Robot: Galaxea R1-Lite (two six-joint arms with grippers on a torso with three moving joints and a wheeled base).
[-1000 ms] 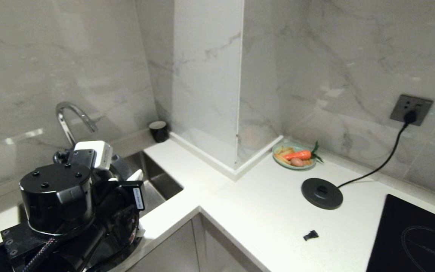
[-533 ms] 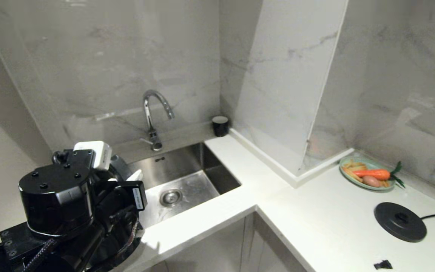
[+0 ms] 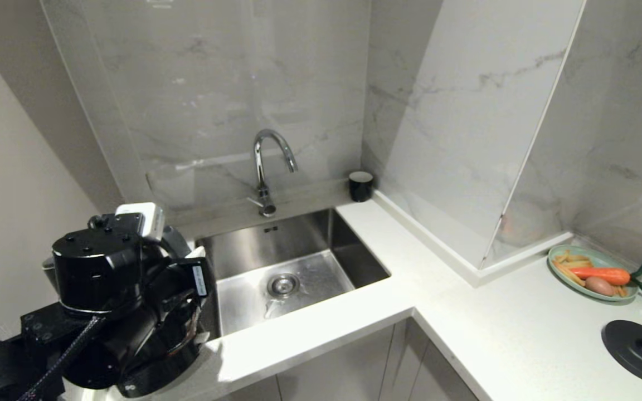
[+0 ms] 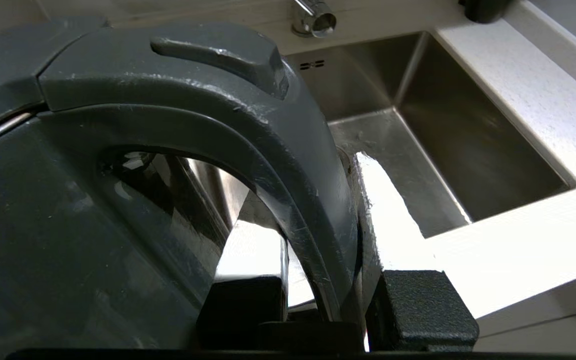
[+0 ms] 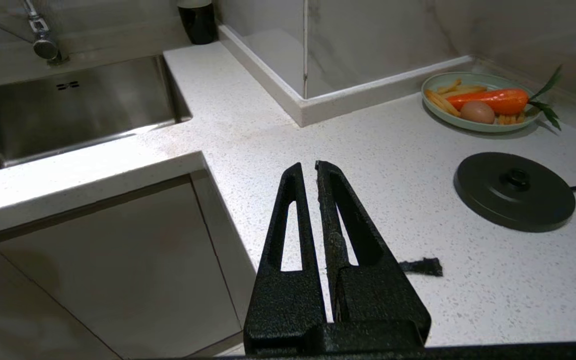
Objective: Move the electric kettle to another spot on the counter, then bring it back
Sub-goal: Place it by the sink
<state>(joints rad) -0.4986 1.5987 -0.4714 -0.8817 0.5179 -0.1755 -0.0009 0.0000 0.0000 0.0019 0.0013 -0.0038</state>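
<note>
The left claw [image 4: 335, 305] is clamped on the kettle [image 4: 118, 210] handle, holding it at the near left corner of the sink [image 3: 298, 278]. The right claw [image 5: 308, 172], nearly closed, holds nothing above the surface [image 5: 248, 130].

Glossy grey-veined marble panels [image 3: 232, 94] are seen lining the walls, with a boxed marble column [image 3: 466, 139] projecting from the corner. A stainless steel sink [image 3: 293, 273] is set below a curved chrome faucet [image 3: 268, 161]. Grey cabinet doors [image 3: 349, 367] are fitted underneath. A plain pale wall [image 3: 14, 184] is seen at the left. Soft light is reflected off the marble.
</note>
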